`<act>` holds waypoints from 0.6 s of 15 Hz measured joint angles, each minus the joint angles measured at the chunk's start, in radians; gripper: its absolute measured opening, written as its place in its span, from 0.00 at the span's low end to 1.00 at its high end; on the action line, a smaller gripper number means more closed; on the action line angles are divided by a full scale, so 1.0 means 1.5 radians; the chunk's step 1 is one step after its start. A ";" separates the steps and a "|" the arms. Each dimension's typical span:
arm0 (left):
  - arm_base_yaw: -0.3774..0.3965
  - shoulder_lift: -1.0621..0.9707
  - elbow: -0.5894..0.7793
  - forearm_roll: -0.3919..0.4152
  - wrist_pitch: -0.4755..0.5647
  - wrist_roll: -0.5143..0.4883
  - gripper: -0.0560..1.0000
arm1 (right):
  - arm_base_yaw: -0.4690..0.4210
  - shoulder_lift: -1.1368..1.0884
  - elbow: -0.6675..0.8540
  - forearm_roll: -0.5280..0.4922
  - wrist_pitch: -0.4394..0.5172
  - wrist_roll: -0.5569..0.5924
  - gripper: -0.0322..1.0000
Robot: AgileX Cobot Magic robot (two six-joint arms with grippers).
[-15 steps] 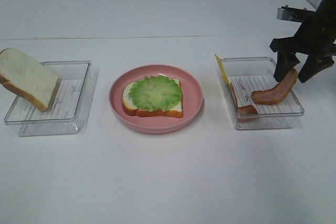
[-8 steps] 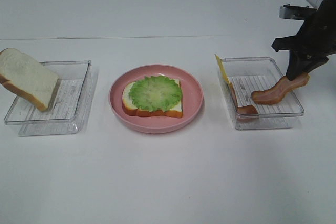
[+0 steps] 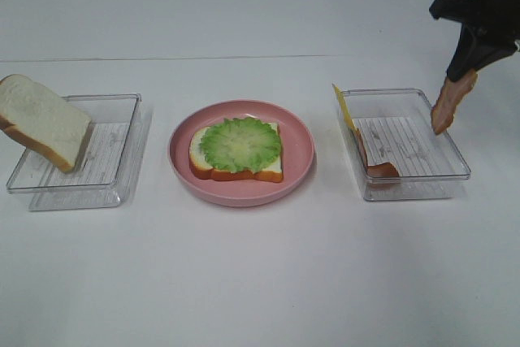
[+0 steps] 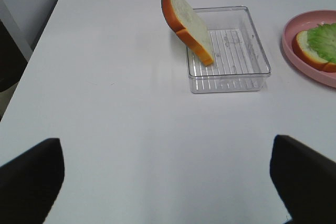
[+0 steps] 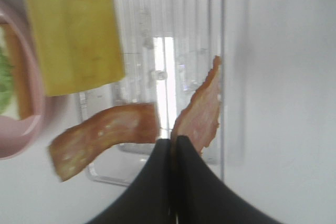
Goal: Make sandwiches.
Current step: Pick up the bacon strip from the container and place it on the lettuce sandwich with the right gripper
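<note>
Right end effector aloft, pinched on bacon strip; left end effector spread.

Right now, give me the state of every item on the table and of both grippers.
right gripper: shut on held bacon strip.
held bacon strip: hanging over right tray.
other bacon strip: lying in right tray.
cheese: leaning against tray wall.
loose bread slice: tilted on left tray.
lettuce: flat on bread on plate.
left gripper: open, empty.
</note>
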State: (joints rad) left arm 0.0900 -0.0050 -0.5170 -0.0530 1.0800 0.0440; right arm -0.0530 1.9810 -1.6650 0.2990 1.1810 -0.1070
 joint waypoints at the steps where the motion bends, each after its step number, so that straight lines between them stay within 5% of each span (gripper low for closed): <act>1: 0.000 0.000 0.000 0.000 0.000 0.000 0.99 | 0.005 -0.027 0.000 0.038 0.006 0.001 0.05; 5: 0.000 0.000 0.000 0.000 0.000 0.000 0.99 | 0.086 -0.058 0.000 0.153 0.005 -0.002 0.05; 9: 0.000 0.000 0.000 0.000 0.000 0.000 0.99 | 0.233 -0.046 0.000 0.234 -0.092 -0.002 0.05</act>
State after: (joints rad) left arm 0.0900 -0.0050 -0.5170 -0.0530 1.0800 0.0440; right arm 0.2970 1.9120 -1.6650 0.6500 1.0430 -0.1100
